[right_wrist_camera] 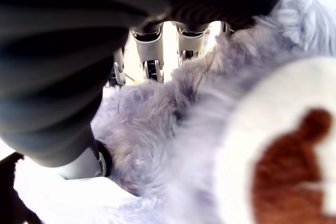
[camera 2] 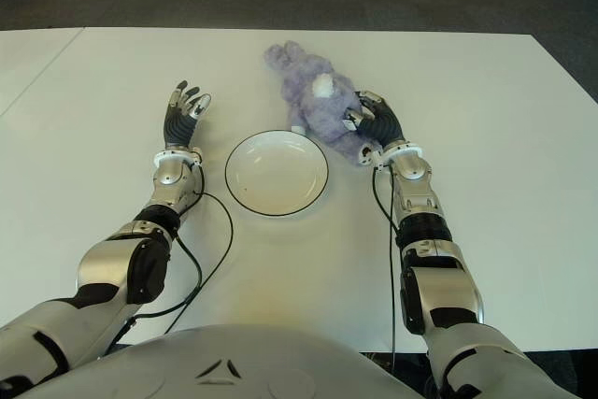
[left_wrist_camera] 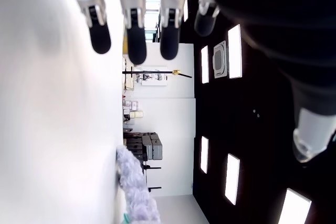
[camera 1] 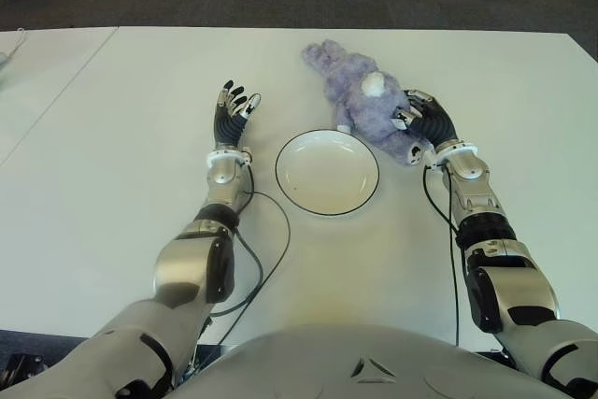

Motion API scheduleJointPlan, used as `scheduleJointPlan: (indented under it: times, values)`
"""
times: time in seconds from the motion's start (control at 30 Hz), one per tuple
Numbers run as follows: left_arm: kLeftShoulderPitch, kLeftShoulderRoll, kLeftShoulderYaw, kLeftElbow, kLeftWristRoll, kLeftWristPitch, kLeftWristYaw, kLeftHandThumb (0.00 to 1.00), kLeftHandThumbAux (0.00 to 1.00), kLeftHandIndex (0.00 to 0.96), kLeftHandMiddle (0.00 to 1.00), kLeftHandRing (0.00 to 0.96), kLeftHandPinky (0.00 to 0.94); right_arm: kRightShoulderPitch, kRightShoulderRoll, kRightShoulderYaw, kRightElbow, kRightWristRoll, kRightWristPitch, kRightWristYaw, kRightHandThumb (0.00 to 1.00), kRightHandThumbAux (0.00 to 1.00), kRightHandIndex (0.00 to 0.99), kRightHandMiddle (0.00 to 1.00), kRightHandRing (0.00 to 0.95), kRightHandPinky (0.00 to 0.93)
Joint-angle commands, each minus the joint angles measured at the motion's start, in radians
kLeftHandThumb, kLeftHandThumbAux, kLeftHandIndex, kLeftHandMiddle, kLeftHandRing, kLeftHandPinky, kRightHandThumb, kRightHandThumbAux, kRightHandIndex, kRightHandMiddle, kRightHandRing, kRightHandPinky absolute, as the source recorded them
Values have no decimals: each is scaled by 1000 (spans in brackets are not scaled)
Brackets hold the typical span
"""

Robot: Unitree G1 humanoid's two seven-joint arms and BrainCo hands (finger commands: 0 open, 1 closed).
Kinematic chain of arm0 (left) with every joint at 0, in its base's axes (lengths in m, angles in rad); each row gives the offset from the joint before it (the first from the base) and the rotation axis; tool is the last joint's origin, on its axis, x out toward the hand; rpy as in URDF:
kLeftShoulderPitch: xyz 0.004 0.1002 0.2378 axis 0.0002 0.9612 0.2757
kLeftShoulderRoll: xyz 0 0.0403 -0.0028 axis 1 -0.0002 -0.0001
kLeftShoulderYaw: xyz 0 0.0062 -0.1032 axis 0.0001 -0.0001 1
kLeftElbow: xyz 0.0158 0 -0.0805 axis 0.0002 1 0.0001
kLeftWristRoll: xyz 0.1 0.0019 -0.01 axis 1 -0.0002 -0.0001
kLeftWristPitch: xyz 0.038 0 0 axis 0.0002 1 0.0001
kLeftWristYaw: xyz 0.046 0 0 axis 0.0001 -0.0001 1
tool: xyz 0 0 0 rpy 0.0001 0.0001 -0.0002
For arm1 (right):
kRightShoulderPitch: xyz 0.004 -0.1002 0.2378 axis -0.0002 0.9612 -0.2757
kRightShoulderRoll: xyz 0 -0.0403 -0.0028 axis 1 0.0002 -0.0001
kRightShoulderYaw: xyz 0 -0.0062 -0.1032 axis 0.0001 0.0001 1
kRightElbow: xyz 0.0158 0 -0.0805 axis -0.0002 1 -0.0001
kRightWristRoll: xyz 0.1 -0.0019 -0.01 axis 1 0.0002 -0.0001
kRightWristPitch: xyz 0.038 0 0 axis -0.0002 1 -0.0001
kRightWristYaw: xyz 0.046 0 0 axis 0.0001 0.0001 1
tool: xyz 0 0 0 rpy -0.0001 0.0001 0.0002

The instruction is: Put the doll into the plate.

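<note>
Lying on the white table (camera 1: 112, 137), the purple plush doll (camera 1: 360, 95) sits just beyond and to the right of the white plate (camera 1: 327, 172), outside it, apparently overlapping the plate's far right rim. Doll is a fuzzy rabbit-like toy with a white patch on its body; its ears point away from the robot, toward the far left. Right robot hand (camera 1: 420, 121) is on the doll's near right side, fingers (right_wrist_camera: 152, 51) wrapped into the fur; the right wrist view shows fur pressed right up against the palm and the fingers dug in, so it is grasping the doll. Doll still looks to be down on the table, not lifted. Plate is dark-rimmed with nothing in it, between the two arms. Left robot hand (camera 1: 234, 109) shows to the left of the plate, well apart from the doll, fingers (left_wrist_camera: 131, 30) extended and loose, holding nothing. Black cables (camera 1: 271, 249) trail along both forearms over the table.
</note>
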Motion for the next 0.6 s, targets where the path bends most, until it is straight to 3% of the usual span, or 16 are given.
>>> scheduleJointPlan:
  times: [0.03,0.6]
  values:
    - [197,-44,15,135,-16,145,-4,0,531,71,177,178,162,81,8,-47,-28,32,-8,-28,712,715,440,861,879,877]
    - [192,-43,10,137,-8,161,8,0,536,69,176,178,159,102,15,-76,-61,18,-214,-83,709,715,439,874,886,880]
